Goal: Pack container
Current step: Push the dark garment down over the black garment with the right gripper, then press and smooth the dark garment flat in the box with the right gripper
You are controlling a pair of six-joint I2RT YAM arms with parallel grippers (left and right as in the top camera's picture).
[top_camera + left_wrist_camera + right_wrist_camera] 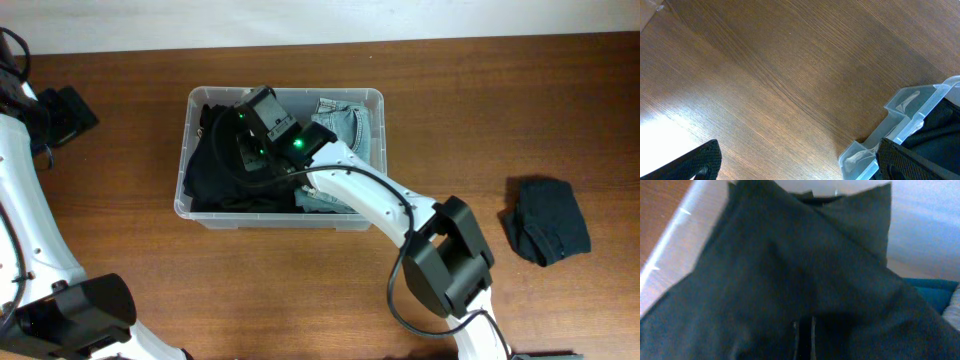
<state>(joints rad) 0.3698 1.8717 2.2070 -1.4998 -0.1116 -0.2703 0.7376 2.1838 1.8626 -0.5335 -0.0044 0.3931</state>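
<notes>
One wooden table point(500, 110) carries one clear container point(270, 221) at its centre, open side up, long axis running left to right. Inside, the right gripper point(804, 339) is clenched on one black garment point(205, 170) beside one pair of jeans point(350, 125). The left gripper point(797, 150) gapes empty near the container's corner. One dark folded garment point(548, 220) lies well apart.

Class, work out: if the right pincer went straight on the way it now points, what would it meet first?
The black garment lying in the container; the right pincer looks almost on it, though depth is unclear.
</notes>
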